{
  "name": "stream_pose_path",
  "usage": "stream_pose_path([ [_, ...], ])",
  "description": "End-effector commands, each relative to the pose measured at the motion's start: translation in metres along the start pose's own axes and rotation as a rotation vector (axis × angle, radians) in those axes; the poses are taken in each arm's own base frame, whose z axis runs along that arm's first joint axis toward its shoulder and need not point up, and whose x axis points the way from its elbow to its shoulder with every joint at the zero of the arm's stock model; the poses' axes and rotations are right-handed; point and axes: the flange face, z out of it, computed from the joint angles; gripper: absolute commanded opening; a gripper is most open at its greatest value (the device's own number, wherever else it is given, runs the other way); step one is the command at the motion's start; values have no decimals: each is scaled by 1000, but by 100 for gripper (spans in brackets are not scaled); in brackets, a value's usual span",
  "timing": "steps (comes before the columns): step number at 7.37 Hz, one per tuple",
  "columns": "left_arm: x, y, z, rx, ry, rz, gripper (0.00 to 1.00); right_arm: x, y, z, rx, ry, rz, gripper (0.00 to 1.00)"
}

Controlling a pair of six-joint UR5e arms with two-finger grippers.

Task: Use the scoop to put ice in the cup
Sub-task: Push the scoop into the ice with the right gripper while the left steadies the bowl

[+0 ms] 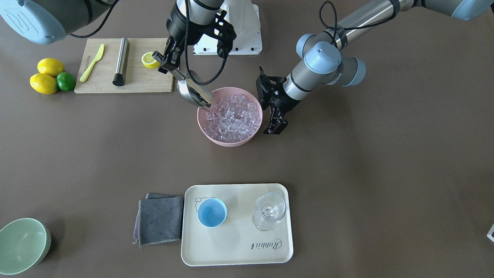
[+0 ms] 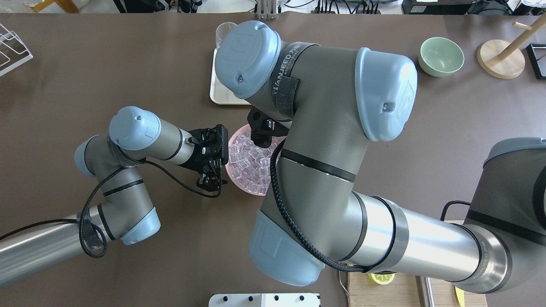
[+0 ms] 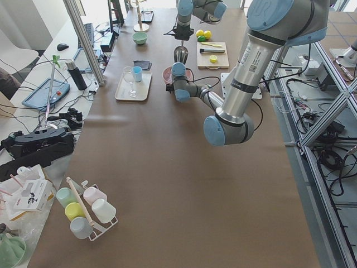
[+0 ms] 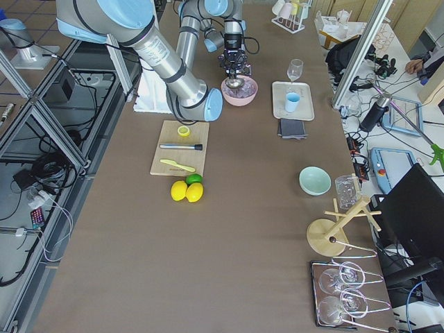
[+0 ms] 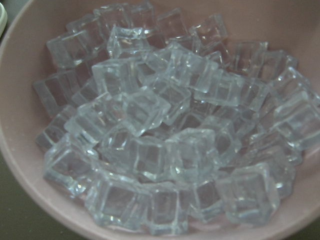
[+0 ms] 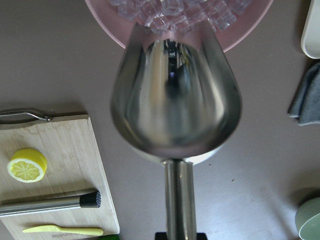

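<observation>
My right gripper [image 1: 166, 65] is shut on the handle of the silver scoop [image 1: 193, 90]. The scoop tilts down with its front lip at the ice [image 1: 231, 116] in the pink bowl [image 1: 227, 141]. In the right wrist view the scoop's trough [image 6: 175, 100] looks empty. My left gripper [image 1: 275, 128] hangs low beside the bowl's rim, apart from it; it is wide open and empty. The left wrist view is filled with ice [image 5: 160, 130]. The light-blue cup [image 1: 212, 212] stands empty on the cream tray [image 1: 237, 247], far from the bowl.
A clear stemmed glass [image 1: 269, 211] shares the tray, with a grey cloth [image 1: 160, 220] beside it. The cutting board [image 1: 104, 83] holds a steel cylinder [image 1: 121, 61], a yellow knife [image 1: 92, 62] and a lemon half [image 1: 149, 60]. Lemons [image 1: 43, 83] and a lime [image 1: 66, 81] lie nearby. A green bowl [image 1: 23, 245] sits at a corner.
</observation>
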Motion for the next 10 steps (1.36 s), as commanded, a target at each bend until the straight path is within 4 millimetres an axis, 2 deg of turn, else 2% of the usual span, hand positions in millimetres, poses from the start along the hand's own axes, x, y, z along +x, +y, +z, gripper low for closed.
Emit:
stream_pose_path([
  [1, 1, -4, 1, 3, -12, 5, 99, 0, -26, -3, -42, 7, -19, 0],
  [2, 0, -5, 0, 4, -13, 4, 99, 7, -39, -2, -66, -1, -17, 0],
  [7, 1, -4, 1, 3, -12, 4, 99, 22, -63, 33, -63, 34, -26, 0],
  [10, 1, -4, 1, 4, -13, 4, 99, 12, -72, 47, -10, 39, -44, 0],
])
